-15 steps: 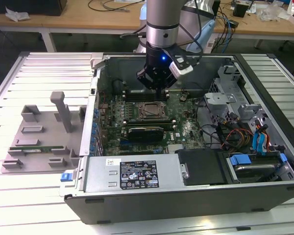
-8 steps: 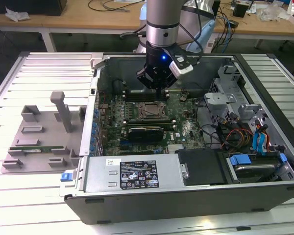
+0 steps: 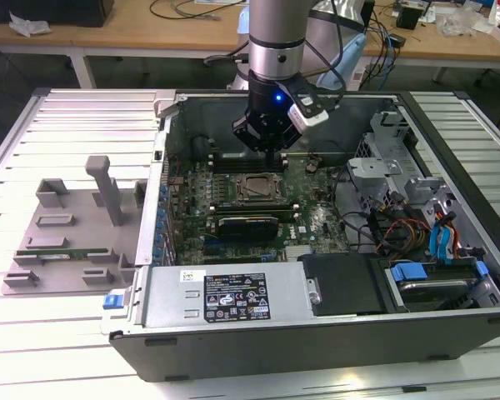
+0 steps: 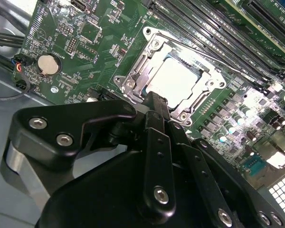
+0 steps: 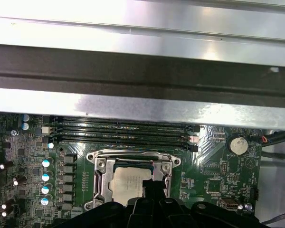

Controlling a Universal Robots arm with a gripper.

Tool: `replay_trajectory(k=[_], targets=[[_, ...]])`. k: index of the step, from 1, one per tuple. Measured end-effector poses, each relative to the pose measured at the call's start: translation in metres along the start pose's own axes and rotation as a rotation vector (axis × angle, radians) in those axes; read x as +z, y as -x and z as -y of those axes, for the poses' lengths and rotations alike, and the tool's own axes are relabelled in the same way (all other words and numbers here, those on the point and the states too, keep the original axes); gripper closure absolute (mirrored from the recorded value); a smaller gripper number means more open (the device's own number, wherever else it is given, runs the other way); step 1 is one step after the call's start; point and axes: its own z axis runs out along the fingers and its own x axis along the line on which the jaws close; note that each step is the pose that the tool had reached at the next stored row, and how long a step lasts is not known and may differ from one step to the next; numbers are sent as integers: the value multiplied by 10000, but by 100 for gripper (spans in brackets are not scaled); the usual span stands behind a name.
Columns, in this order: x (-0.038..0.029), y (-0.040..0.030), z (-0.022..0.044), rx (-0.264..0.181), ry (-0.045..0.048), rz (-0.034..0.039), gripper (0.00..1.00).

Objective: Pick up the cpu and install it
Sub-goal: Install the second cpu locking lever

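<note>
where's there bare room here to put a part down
Bare slatted table behind the grey tray, and more in front of it. Inside the case it is crowded: the gripper hangs over the cpu in its socket, cables fill the exterior view's right.

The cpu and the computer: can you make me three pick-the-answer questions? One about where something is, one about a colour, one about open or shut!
1. Where is the cpu?
A. On the grey tray
B. In the socket on the motherboard
C. On the floor

2. What colour is the motherboard?
A. Green
B. Red
C. Yellow

3. How is the computer case?
A. Closed with a lid
B. Standing upside down
C. Lying open, insides showing

Answers:
1 B: the silver cpu lies flat inside the metal socket frame.
2 A: the motherboard is green in every view.
3 C: the computer case has no cover on top.
</note>
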Motion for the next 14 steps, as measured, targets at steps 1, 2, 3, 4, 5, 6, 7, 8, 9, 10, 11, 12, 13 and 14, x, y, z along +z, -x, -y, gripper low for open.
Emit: replay_trajectory(k=[1, 2, 3, 4, 5, 6, 7, 8, 9, 10, 11, 12, 13, 14], targets=[[0, 0, 0, 0, 0, 0, 89], [-1, 0, 0, 0, 0, 0, 89], [-1, 0, 0, 0, 0, 0, 89], [-1, 0, 0, -1, 0, 0, 89], [-2, 0, 1, 0, -1, -1, 89], [-1, -1, 12, 0, 0, 0, 89], [0, -3, 23, 0, -1, -1, 89], [0, -4, 29, 0, 0, 0, 89], [1, -5, 39, 0, 0, 0, 89], [1, -6, 45, 0, 0, -1, 89], [2, -6, 50, 0, 1, 0, 89], [2, -7, 62, 0, 0, 0, 89], [3, -9, 83, 0, 0, 0, 89], [6, -12, 126, 0, 0, 0, 89]])
